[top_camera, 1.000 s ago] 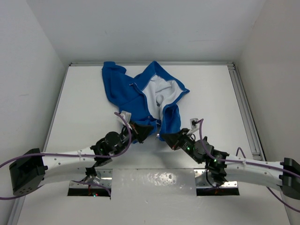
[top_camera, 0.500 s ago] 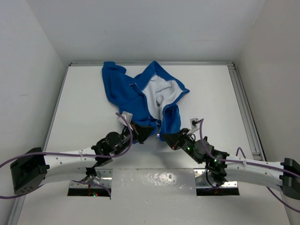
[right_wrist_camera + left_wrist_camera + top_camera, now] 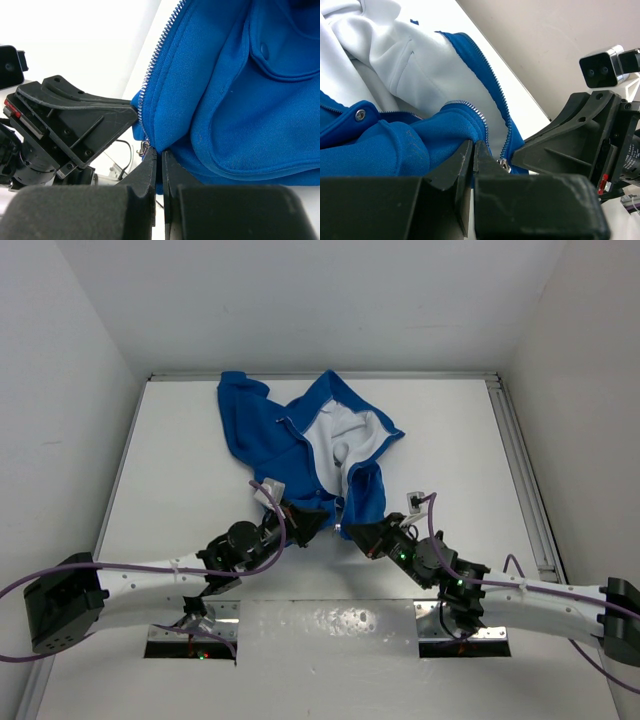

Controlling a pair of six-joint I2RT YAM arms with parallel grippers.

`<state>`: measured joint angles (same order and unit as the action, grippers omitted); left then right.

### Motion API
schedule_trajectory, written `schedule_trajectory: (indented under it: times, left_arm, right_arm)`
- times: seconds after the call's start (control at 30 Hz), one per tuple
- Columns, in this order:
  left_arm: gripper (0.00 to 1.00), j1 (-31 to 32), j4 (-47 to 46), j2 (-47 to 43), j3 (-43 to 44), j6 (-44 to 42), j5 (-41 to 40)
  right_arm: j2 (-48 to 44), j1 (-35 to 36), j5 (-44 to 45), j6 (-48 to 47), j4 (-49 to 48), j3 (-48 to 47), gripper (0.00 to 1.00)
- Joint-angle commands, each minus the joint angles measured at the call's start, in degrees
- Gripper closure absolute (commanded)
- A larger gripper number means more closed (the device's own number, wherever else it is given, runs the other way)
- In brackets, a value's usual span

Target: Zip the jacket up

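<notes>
Jacket (image 3: 300,440): blue fleece, lying open on the far middle of the bench (image 3: 450,440); white lining (image 3: 335,435) exposed; hem toward the arms; zipper (image 3: 492,80) undone, its two rows of teeth apart; left gripper (image 3: 312,524): fingers narrowed to a slit, pinching the hem of the panel on its side, just beside the zipper's lower end; right gripper (image 3: 350,531): fingers pressed together on the hem of the other panel at its zipper edge; the two grippers close together
</notes>
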<state>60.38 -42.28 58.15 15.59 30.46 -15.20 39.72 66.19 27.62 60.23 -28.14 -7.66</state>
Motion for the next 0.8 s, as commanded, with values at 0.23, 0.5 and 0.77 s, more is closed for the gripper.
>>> schedule_trajectory:
  times: [0.23,0.5,0.77]
  left_arm:
    - [1.0,0.8,-5.7,-0.2,-0.8,0.7,1.5]
    - [1.0,1.1,-6.3,-1.1,-1.4,0.9,0.1]
    - [1.0,1.1,-5.9,-1.5,-1.3,0.6,0.0]
  right_arm:
    - [-0.6,0.3,1.5,0.2,-2.9,-2.4,1.0]
    - [0.6,0.3,0.2,0.9,-2.4,-3.0,1.0]
    - [1.1,0.3,-0.1,0.9,-2.5,-3.1,1.0]
